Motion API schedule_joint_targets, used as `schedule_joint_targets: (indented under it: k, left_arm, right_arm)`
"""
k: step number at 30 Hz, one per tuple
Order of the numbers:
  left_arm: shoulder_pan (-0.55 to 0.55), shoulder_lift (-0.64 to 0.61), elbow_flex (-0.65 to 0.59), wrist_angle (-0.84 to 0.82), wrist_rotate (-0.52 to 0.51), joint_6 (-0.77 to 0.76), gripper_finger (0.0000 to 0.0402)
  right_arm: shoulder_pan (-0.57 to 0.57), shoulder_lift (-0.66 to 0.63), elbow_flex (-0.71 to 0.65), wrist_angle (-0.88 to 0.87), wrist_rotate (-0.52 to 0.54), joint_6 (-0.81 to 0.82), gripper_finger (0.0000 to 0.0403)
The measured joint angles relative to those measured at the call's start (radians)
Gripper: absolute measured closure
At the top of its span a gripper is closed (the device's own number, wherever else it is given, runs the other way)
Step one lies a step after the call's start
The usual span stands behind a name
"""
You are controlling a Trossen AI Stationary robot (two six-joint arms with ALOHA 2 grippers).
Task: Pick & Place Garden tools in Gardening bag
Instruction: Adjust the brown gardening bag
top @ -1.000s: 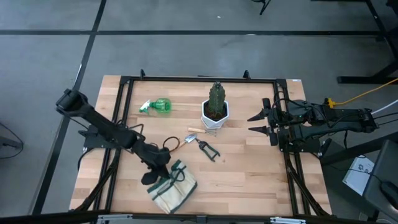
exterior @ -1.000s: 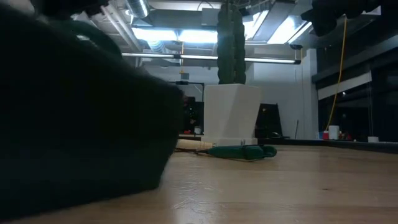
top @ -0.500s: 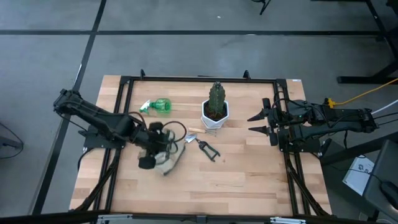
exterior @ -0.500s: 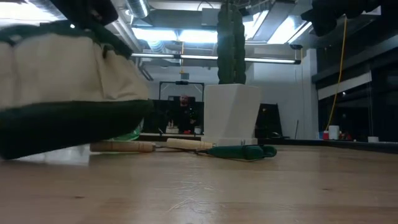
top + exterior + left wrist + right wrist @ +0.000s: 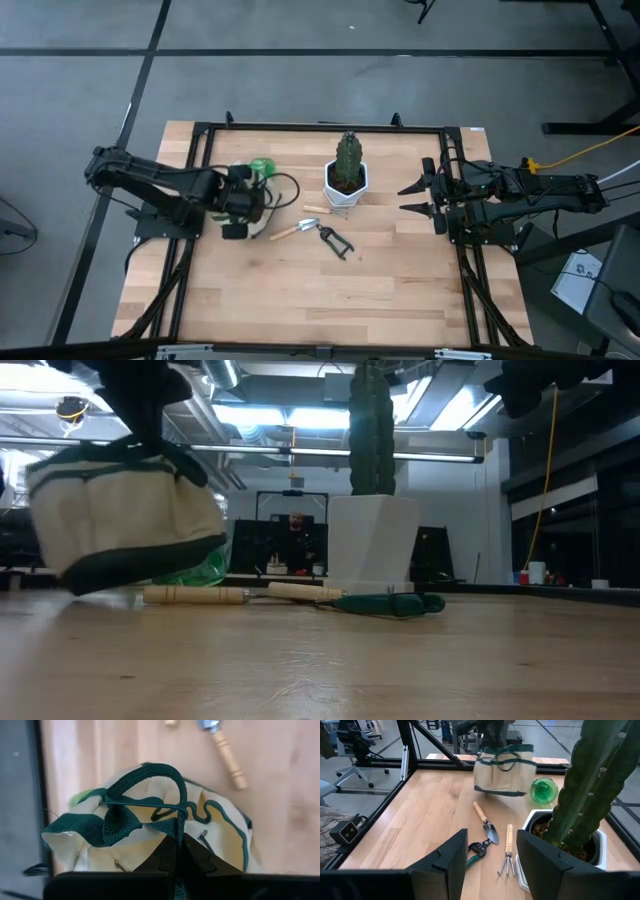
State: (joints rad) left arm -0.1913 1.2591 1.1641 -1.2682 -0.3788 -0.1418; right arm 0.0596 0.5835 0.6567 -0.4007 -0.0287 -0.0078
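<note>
The left gripper, clenched on a dark green handle of the gardening bag, has carried the bag from the near edge of the table up to the middle of its left side within the last second, and the bag now hangs tilted, clear of the wood. That puts the container to the left of the tools instead of in front of them, so I judge this to be a repositioning step; none of the 4 tools is in the bag yet. The green spray bottle lies just beyond the held bag, partly hidden by it. The trowel lies just beside the bag on its far side from the left arm, with the hand fork and the pruning shears a little further on. The cactus in its white pot stands near the fork and could get in the way of reaching it. The right gripper waits at the right edge of the table, fingers spread and empty.
</note>
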Motion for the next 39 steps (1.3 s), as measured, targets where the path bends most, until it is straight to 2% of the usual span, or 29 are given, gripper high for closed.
schedule_joint_targets:
  k: [3, 9, 14, 20, 24, 33, 39]
  left_arm:
    - [0.049, 0.011, 0.000, 0.004, -0.023, 0.043, 0.0397]
    - [0.111, 0.077, -0.006, 0.063, -0.003, 0.092, 0.0397]
    - [0.114, 0.187, -0.020, 0.146, 0.007, 0.154, 0.0396]
    - [0.114, 0.237, -0.020, 0.205, 0.059, 0.117, 0.0392]
    - [0.113, 0.222, -0.020, 0.224, 0.119, 0.103, 0.0378]
    - [0.107, 0.122, 0.023, 0.211, 0.122, 0.072, 0.0317]
    - [0.107, 0.001, 0.040, 0.066, 0.197, -0.011, 0.0270]
  right_arm:
    - [0.000, 0.000, 0.000, 0.000, 0.000, 0.000, 0.0231]
    - [0.000, 0.000, 0.000, 0.000, 0.000, 0.000, 0.0231]
    - [0.000, 0.000, 0.000, 0.000, 0.000, 0.000, 0.0231]
    - [0.000, 0.000, 0.000, 0.000, 0.000, 0.000, 0.0231]
    - [0.000, 0.000, 0.000, 0.000, 0.000, 0.000, 0.0231]
    - [0.000, 0.000, 0.000, 0.000, 0.000, 0.000, 0.0231]
    - [0.000, 0.000, 0.000, 0.000, 0.000, 0.000, 0.0231]
